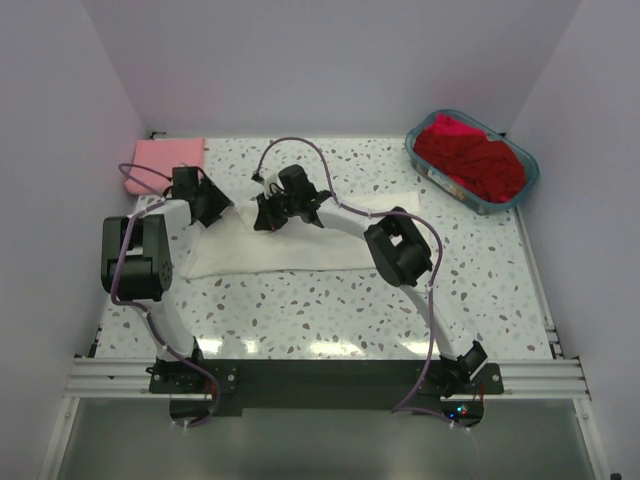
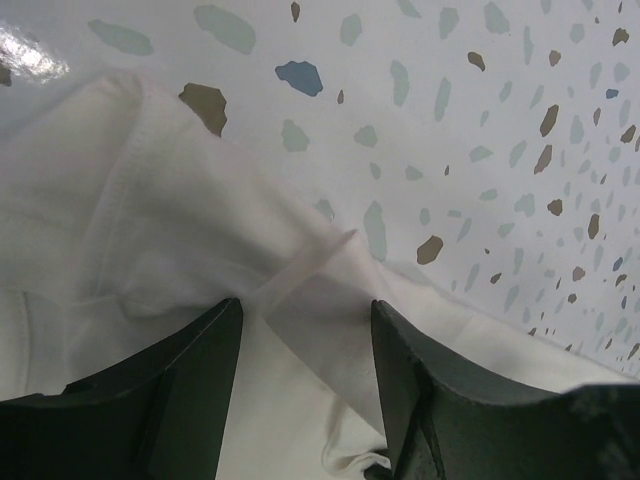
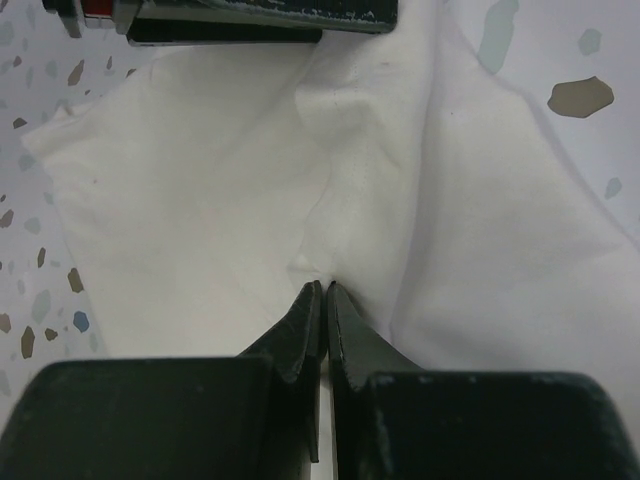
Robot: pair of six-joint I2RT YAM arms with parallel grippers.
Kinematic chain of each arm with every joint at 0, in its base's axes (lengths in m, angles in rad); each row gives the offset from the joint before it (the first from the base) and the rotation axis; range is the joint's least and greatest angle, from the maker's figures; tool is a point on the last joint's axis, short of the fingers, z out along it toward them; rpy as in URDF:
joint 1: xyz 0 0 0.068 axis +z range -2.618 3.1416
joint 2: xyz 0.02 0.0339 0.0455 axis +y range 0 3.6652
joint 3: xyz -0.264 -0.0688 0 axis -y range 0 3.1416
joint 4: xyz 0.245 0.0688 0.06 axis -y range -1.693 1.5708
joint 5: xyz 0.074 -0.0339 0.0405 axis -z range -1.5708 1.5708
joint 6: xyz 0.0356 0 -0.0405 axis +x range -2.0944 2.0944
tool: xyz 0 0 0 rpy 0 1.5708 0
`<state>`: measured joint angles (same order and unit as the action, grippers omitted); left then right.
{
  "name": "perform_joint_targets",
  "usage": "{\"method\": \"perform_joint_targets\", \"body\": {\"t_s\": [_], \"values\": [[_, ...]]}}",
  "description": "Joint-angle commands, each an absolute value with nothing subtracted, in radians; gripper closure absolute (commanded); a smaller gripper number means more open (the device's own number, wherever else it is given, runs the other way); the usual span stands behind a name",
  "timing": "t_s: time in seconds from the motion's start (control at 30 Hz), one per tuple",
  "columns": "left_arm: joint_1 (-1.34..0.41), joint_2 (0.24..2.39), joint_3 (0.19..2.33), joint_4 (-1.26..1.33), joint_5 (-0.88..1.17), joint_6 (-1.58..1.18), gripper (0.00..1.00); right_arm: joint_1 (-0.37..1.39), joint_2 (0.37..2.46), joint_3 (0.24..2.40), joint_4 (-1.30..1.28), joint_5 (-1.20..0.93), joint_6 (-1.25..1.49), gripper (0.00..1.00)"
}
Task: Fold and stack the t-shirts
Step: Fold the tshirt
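A white t-shirt [image 1: 300,250] lies folded into a long band across the middle of the table. My left gripper [image 1: 212,207] is at its left end, open, its fingers [image 2: 170,390] straddling a raised fold of the white cloth [image 2: 150,200]. My right gripper [image 1: 268,216] is on the shirt's upper edge, shut, its tips [image 3: 325,287] pinching a puckered ridge of the white cloth [image 3: 200,180]. A pink t-shirt [image 1: 160,165] lies folded at the back left corner. Red t-shirts [image 1: 470,160] lie heaped in a basket.
The teal plastic basket [image 1: 528,170] stands at the back right. Speckled tabletop [image 1: 330,310] runs between the white shirt and the arm bases. Pale walls close in the back and both sides.
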<state>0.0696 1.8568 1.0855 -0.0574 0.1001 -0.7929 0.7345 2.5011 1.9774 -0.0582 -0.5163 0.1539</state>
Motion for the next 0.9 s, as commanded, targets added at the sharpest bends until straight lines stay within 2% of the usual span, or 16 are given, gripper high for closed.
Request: {"method": "perform_joint_targets", "body": {"t_s": [0.0,0.2,0.33,0.67,0.87], "values": [[0.066,1.885,1.091,0.020,0.115,-0.787,0.41,0.732,2.460,1.991,-0.003,-0.532,0.158,1.00],[0.061,1.891,1.098,0.023,0.132,-0.788,0.50,0.732,2.470,2.002,-0.006,-0.535,0.161,1.00],[0.060,1.881,1.101,0.023,0.132,-0.785,0.61,0.732,2.467,2.002,-0.012,-0.535,0.156,1.00],[0.058,1.862,1.112,0.017,0.140,-0.785,0.76,0.732,2.459,2.005,-0.023,-0.534,0.146,1.00],[0.060,1.830,1.127,0.002,0.114,-0.766,0.91,0.733,2.445,2.006,-0.035,-0.535,0.126,1.00]]}}
